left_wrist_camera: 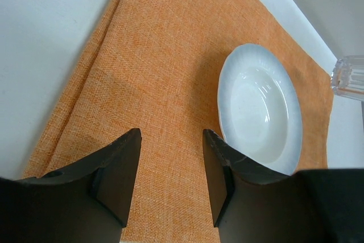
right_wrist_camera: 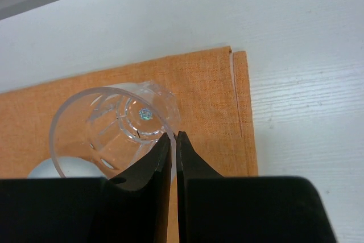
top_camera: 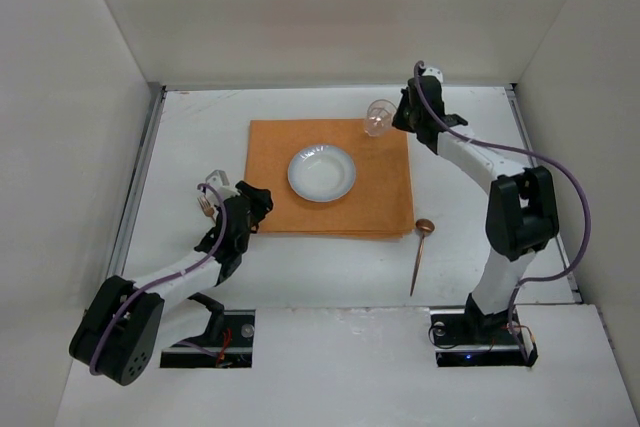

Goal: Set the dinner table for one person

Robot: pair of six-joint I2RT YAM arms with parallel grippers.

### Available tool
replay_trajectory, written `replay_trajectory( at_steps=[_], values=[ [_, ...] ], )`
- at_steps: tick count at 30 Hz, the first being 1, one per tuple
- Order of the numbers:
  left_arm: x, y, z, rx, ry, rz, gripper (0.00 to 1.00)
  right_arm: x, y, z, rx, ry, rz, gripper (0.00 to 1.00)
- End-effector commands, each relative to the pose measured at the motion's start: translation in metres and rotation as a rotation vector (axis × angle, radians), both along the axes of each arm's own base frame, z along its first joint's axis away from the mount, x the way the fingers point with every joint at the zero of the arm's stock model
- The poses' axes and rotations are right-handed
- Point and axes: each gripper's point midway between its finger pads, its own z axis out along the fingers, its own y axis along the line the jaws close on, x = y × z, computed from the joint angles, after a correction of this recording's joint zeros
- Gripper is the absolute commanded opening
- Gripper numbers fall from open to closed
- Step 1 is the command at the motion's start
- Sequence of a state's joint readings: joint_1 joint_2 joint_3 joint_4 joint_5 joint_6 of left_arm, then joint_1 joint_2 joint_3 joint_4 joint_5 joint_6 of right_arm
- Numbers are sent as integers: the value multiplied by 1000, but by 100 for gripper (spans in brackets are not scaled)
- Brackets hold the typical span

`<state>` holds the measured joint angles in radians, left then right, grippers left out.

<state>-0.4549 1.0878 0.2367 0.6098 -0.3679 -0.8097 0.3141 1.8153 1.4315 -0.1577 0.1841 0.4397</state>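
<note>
The white dinner table (top_camera: 200, 137) carries an orange cloth mat (top_camera: 270, 187) with a white plate (top_camera: 322, 173) in its middle. My right gripper (top_camera: 400, 115) is shut on the rim of a clear glass (top_camera: 379, 117) and holds it tilted over the mat's far right corner. In the right wrist view the fingers pinch the glass wall (right_wrist_camera: 114, 129) at the gripper (right_wrist_camera: 174, 136). My left gripper (top_camera: 262, 199) is open and empty at the mat's left edge; in the left wrist view (left_wrist_camera: 172, 135) the mat (left_wrist_camera: 165, 72) and plate (left_wrist_camera: 259, 106) lie ahead.
A copper spoon (top_camera: 420, 252) lies on the table to the right of the mat, bowl toward the far side. Metal rails (top_camera: 140, 177) run along the left and right edges. White walls enclose the table.
</note>
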Motion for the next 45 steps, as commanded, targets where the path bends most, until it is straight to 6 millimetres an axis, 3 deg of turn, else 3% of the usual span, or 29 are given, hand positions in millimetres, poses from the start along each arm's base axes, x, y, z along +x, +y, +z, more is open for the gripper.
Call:
replay_trajectory(
  at_steps=[1,16,21,24,29,33,36,39,41,43,45],
  values=[
    [5,0,14,-24,-54,6,45,19,-3,22,-14,-64,-18,9],
    [6,4,12,-32,-44,14,45,25,-4,-31,-85,68,-25,13],
    [6,4,11,-35,-43,15,45,28,-5,-22,-88,44,-34,37],
    [6,4,12,-44,-43,14,45,28,-5,-7,-84,19,-32,40],
    [6,6,10,-46,-37,19,45,12,-11,24,-59,-34,-49,45],
    [7,5,10,-43,-39,16,45,-29,-17,36,-2,-63,-64,51],
    [7,4,8,-54,-31,12,45,-71,-29,28,69,-87,-128,46],
    [7,3,7,-50,-30,8,45,-121,-38,4,91,-70,-191,27],
    [7,2,6,-61,-22,5,45,-158,-47,-23,72,-8,-229,14],
    [6,-2,7,-74,-24,-7,45,-196,-58,-47,83,57,-284,12],
    [6,-5,7,-72,-23,-14,45,-230,-61,-70,104,128,-298,17]
  ],
)
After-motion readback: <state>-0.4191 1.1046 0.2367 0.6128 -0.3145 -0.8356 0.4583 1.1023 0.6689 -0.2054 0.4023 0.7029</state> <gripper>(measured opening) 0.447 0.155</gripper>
